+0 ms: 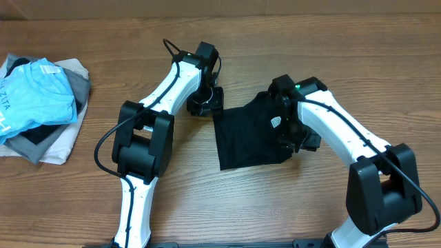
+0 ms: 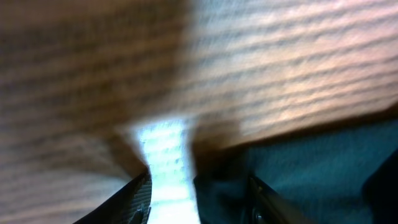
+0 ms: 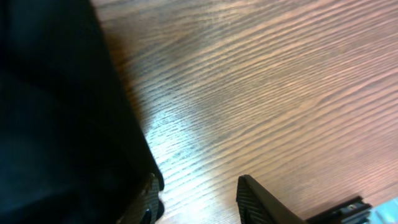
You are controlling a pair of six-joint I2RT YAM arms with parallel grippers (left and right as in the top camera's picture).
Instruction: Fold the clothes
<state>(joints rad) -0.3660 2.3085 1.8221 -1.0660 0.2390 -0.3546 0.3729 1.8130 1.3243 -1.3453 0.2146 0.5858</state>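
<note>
A black garment [image 1: 251, 138] lies partly folded on the wooden table, right of centre. My left gripper [image 1: 205, 103] is low at its upper left corner. In the blurred left wrist view the fingers [image 2: 199, 202] are apart, with bare table and the dark edge of the garment [image 2: 311, 168] between them. My right gripper [image 1: 298, 138] is at the garment's right edge. In the right wrist view its fingers [image 3: 199, 199] are open over bare wood, and the black garment [image 3: 56, 124] lies against the left finger.
A pile of clothes sits at the table's left edge, with a light blue shirt [image 1: 34, 96] on top of grey and white pieces. The wooden table [image 1: 207, 200] runs in front of the garment.
</note>
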